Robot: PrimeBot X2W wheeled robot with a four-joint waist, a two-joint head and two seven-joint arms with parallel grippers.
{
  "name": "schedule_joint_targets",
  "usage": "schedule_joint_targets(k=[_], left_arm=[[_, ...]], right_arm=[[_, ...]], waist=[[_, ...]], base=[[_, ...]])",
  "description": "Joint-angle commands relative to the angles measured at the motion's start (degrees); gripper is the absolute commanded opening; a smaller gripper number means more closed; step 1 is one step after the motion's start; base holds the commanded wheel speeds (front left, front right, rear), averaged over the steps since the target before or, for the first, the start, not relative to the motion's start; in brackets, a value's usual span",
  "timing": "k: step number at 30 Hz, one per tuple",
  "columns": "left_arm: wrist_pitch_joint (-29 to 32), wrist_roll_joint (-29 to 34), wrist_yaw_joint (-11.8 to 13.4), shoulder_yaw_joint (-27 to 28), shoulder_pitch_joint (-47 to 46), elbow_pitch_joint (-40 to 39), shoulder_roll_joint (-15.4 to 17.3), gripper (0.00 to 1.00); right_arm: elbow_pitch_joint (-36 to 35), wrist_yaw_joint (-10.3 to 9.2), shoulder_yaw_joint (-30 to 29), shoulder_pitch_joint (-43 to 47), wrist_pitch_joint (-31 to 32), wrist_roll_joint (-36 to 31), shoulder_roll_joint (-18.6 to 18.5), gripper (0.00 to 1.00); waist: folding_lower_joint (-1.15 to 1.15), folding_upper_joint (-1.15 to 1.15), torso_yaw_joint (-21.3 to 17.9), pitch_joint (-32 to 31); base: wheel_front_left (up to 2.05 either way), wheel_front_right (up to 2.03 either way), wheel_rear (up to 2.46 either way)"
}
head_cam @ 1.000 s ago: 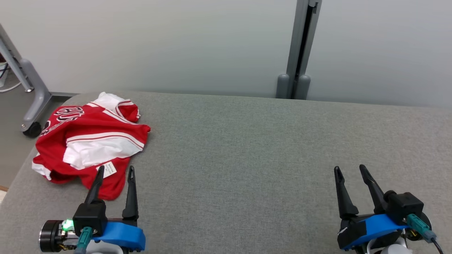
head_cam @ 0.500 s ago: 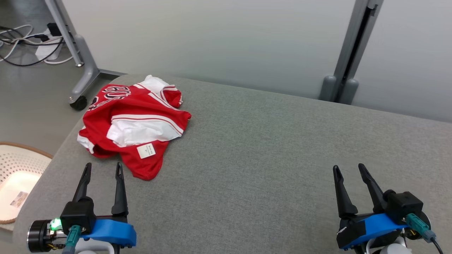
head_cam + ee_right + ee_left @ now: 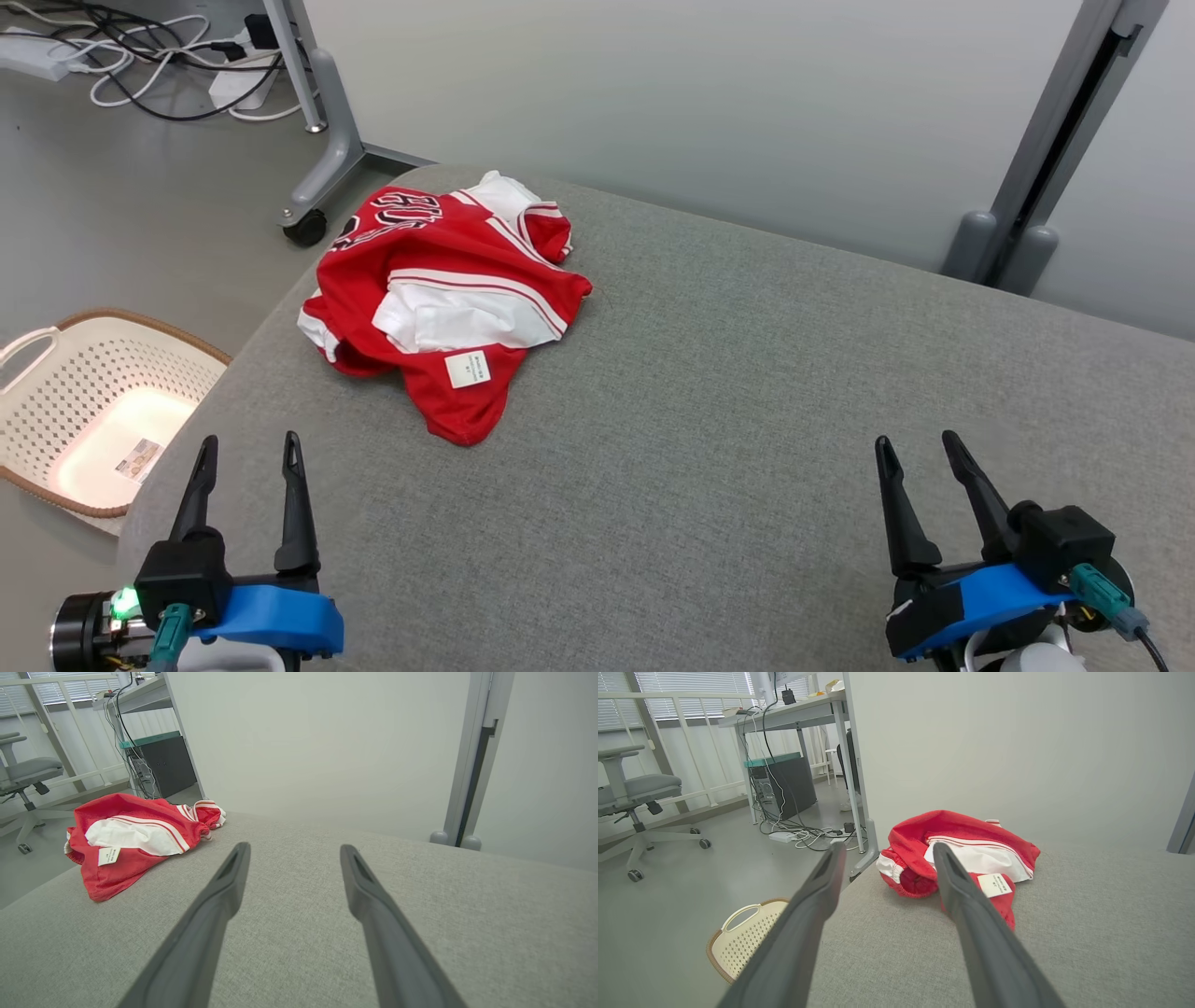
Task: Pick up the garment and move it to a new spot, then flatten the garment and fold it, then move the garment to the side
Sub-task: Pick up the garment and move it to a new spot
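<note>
Looking down from head cam: crumpled red-and-white garment (image 3: 448, 299) lies at far-left corner of grey desk (image 3: 747, 420); white basket (image 3: 93, 411) on floor beside it. Left gripper (image 3: 249, 437) & right gripper (image 3: 915, 438) at near edge, fingers spread, empty. Left wrist cam: garment just beyond fingers, not touching. Right wrist cam: garment far left, well apart.

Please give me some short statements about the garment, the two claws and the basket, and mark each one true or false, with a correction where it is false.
1. The garment lies crumpled on the grey surface. True.
2. The left claw is shut on the garment. False: it is open and apart from it.
3. A basket stands on the floor beside the surface. True.
4. The right claw is nearer the garment than the left claw. False: the left is nearer.
</note>
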Motion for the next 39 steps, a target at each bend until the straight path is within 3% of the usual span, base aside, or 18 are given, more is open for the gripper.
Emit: schedule_joint_targets(k=[1, 12, 22, 31, 39], left_arm=[[-0.26, -0.21, 0.28, 0.1, 0.25, -0.1, 0.26, 1.0], [-0.26, -1.22, 0.79, 1.62, -0.55, -0.25, 0.74, 1.0], [-0.24, -2.6, -0.86, 3.84, -7.45, -0.15, 3.33, 1.0], [-0.22, -4.36, -2.19, 7.31, -17.47, 1.28, 7.59, 1.0], [0.04, -5.81, -3.98, 8.47, -29.74, 7.79, 12.29, 1.0]], right_arm=[[-0.1, 0.01, 0.0, -0.38, -0.24, 0.33, -0.33, 1.0], [-0.05, 0.01, 1.01, -0.84, -0.24, 0.66, -0.32, 1.0], [-0.98, 0.01, 0.89, -2.65, -0.23, -1.66, -0.33, 1.0], [-5.64, 0.01, -0.6, -5.61, -0.24, -5.74, -0.3, 1.0], [-11.88, 0.01, -0.89, -7.62, 0.22, -8.61, -0.29, 1.0]], waist=[[0.0, 0.0, 0.33, 0.14], [0.0, 0.0, -0.01, 0.28], [0.0, 0.0, -4.07, 3.6], [0.0, 0.0, -10.25, 11.49], [0.0, 0.0, -14.17, 19.52]], base=[[0.0, 0.0, 0.0], [0.0, 0.0, 0.0], [0.0, 0.0, 0.0], [0.0, 0.0, 0.0], [0.0, 0.0, 0.0]])
